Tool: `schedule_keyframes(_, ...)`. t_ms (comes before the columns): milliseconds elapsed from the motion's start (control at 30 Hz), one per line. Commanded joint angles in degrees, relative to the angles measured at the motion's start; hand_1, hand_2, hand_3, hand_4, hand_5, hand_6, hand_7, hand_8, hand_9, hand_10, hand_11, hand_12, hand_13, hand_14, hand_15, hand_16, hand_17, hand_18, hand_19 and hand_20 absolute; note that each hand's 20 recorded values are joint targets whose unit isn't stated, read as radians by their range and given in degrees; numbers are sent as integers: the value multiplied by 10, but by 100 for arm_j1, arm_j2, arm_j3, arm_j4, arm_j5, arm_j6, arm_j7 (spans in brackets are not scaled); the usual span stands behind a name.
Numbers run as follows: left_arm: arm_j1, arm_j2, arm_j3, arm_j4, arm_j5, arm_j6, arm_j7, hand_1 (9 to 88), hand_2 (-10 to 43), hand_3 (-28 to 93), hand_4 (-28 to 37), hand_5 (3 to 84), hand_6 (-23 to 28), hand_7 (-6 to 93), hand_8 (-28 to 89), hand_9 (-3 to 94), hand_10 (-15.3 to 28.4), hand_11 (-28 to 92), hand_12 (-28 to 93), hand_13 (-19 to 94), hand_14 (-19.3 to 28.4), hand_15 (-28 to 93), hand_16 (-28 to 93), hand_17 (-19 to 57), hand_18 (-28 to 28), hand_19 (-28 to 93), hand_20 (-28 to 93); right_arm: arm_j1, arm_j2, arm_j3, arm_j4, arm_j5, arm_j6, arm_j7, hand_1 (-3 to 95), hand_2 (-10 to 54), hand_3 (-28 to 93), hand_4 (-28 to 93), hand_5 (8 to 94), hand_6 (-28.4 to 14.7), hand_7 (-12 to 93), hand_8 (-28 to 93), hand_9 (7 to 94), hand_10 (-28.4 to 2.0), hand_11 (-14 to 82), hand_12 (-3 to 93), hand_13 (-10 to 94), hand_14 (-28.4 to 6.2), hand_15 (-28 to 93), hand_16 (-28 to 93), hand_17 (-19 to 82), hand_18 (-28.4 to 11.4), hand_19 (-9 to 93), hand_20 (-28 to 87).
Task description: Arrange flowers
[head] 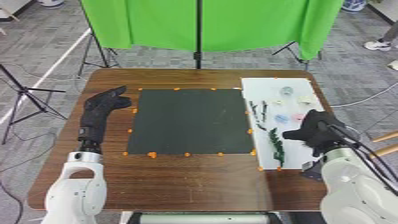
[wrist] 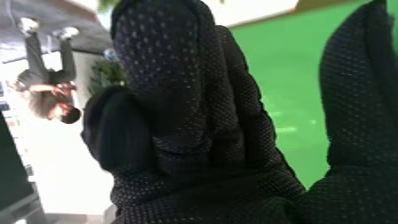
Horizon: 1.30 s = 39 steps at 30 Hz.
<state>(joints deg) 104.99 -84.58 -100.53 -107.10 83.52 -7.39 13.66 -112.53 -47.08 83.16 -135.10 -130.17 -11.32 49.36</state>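
Right hand (head: pixel 315 131), fingers extended, thumb spread apart, over white board (head: pixel 258 87), near green sprig (head: pixel 276 145)

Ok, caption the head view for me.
Black-gloved right hand at a white rectangular sheet bearing green leafy sprigs, beside a dark square mat.

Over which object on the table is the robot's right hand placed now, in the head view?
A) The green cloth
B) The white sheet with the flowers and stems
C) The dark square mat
B: the right hand is over the near right part of the white sheet, beside the dark green leafy stem.
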Motion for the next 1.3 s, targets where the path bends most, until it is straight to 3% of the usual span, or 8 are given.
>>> schedule_keyframes(33,71,-1,45,-11,-2,-51,-30,343,95,545,-184,541,83,93,-46,550,179,253,123,447,224,371,-44,88,186,367,219,552,-211,-489,407,-103,-386,354,423,-95,530,-181,693,-102,113,-45,828,-172,189,222,937,-39,406,270,677,-63,840,402)
schedule_keyframes(200,73,7,71,-6,-18,-113,-51,342,96,544,-184,541,84,92,-46,550,179,253,123,446,224,371,-44,87,186,368,219,752,-291,-693,678,83,-821,620,422,-95,529,-178,688,-110,104,-43,818,-181,173,214,937,-34,414,257,685,-55,832,399)
schedule_keyframes(733,163,-67,65,-40,-105,-118,-123,335,98,548,-189,539,84,92,-46,549,180,253,123,445,226,371,-44,86,185,367,217,961,-548,-1159,1035,83,-741,628,419,-95,508,-145,667,-120,89,-39,807,-188,162,208,937,-33,418,254,687,-53,826,416)
schedule_keyframes(933,137,-86,73,-15,-104,-169,-136,335,99,547,-189,539,84,92,-46,549,181,253,124,445,225,370,-44,86,186,368,217,884,-619,-1307,1133,-37,-768,604,418,-95,507,-140,669,-121,88,-40,808,-189,163,209,937,-32,422,253,688,-51,825,419)
schedule_keyframes(1133,154,-103,47,-31,-110,-163,-151,333,100,548,-189,539,85,91,-46,549,180,253,123,445,226,370,-44,86,185,367,216,645,-662,-1384,1249,-61,-586,663,497,-95,529,-118,684,-116,104,-37,833,-186,166,198,937,-28,435,221,719,-31,790,395)
schedule_keyframes(1233,170,-119,37,-38,-121,-155,-169,334,100,547,-189,539,85,90,-46,549,181,253,123,444,226,370,-44,85,186,367,216,577,-657,-1440,1342,-112,-416,609,538,-95,530,-99,699,-106,135,-35,855,-170,186,235,937,-18,472,190,738,-24,782,408)
schedule_keyframes(1300,164,-125,45,-37,-131,-158,-173,333,100,549,-189,539,85,90,-46,549,181,253,123,445,226,369,-44,85,186,368,217,554,-643,-1480,1399,-223,-235,554,569,-95,499,-78,709,-100,148,74,875,-155,191,292,937,-14,497,180,747,-24,776,439)
